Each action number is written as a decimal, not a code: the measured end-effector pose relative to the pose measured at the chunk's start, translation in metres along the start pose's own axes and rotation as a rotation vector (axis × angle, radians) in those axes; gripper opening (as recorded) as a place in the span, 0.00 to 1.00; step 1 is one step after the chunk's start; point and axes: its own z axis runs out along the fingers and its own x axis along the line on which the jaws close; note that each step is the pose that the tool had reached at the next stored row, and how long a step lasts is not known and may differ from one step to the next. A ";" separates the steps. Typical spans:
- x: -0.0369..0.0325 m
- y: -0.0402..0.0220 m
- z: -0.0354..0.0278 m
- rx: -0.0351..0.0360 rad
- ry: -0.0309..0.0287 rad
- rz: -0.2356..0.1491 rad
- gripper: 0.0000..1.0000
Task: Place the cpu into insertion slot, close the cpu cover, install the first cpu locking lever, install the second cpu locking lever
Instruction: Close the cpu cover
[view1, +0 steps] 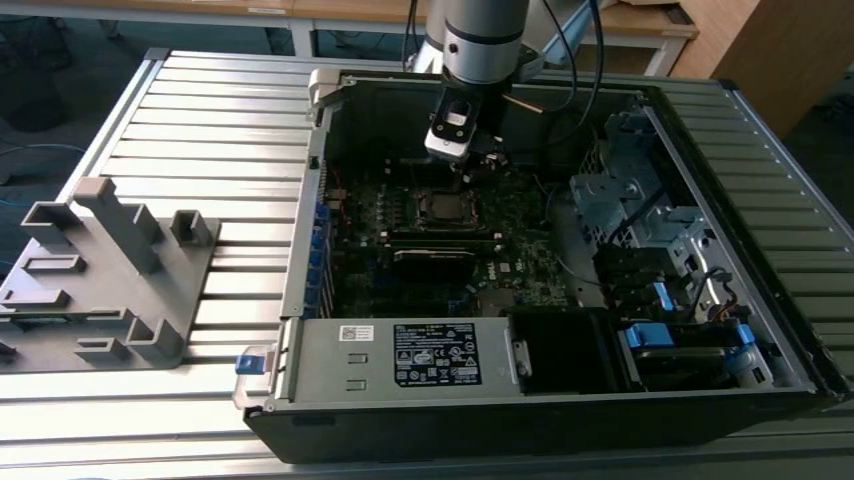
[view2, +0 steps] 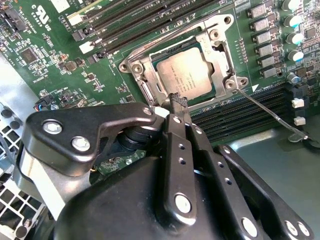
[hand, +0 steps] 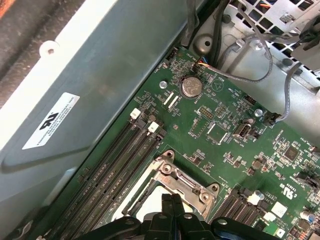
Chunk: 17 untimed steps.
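Cpu (view2: 192, 70): dull silver-grey metal top, matt and smooth.
Cover (view2: 222, 60): thin stamped metal, bright, lightly scuffed.
Lever (view2: 265, 111): thin bare metal wire, shiny.
Board (view2: 75, 75): dark green lacquer with a slight gloss.
Tool (view2: 178, 102): matt black links with bright metal screw heads; the tips are finely textured.
Case (view1: 334, 375): dull grey sheet metal carrying a paper label (view1: 437, 353).
Worktop (view1: 200, 110): ribbed light-grey metal, satin finish.
Fixture (view1: 107, 270), at 9 o'clock from the case in the exterior view: matt grey plastic.

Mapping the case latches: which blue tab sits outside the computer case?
The blue tab on the case's outer corner at the exterior view's left; the other blue pieces lie inside it.
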 end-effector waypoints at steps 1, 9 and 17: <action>0.0000 0.0000 0.0000 0.0000 0.0000 0.000 0.10; 0.0000 0.0000 0.0001 -0.0009 0.0014 -0.036 0.10; 0.0000 0.0000 0.0001 -0.0015 0.0023 -0.059 0.10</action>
